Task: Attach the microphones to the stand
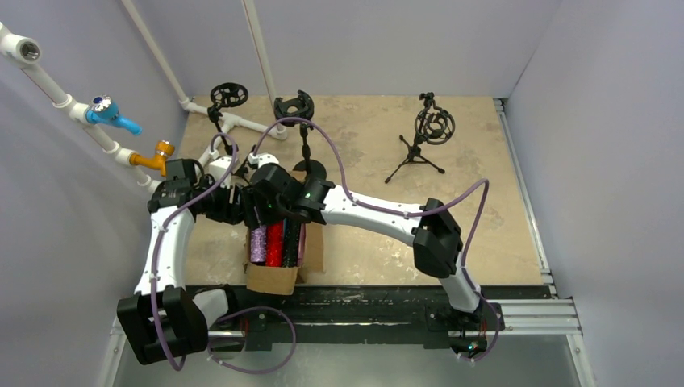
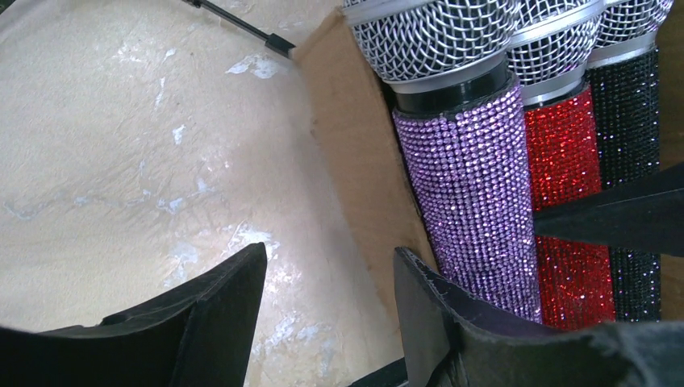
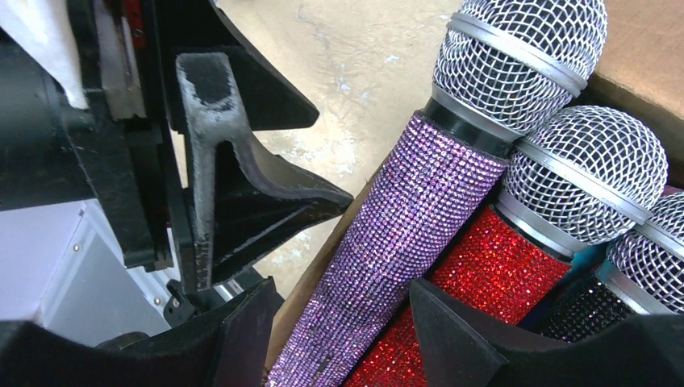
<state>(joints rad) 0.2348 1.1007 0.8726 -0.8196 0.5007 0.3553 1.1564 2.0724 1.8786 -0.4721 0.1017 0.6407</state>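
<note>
Side by side in an open cardboard box [image 1: 270, 278] at the desk's [image 1: 379, 137] near edge lie the purple microphone [image 3: 403, 234], red microphone [image 3: 492, 266] and black microphone [image 3: 581, 318]. None is on the tripod stand [image 1: 415, 153] beyond. The right pincer [image 3: 343, 288] hangs with its fingers apart astride the purple handle, seemingly lining up a grasp. The left pincer [image 2: 329, 254], also apart, is beside the box wall, perhaps to steady it.

The purple microphone [image 2: 476, 201], red microphone [image 2: 565, 161] and black microphone [image 2: 629, 121] wear glittery, studded sleeves, each topped by shiny silver wire mesh; the box [image 2: 355, 161] is matt brown cardboard; the worktop [image 2: 121, 161] looks matt, mottled beige.
</note>
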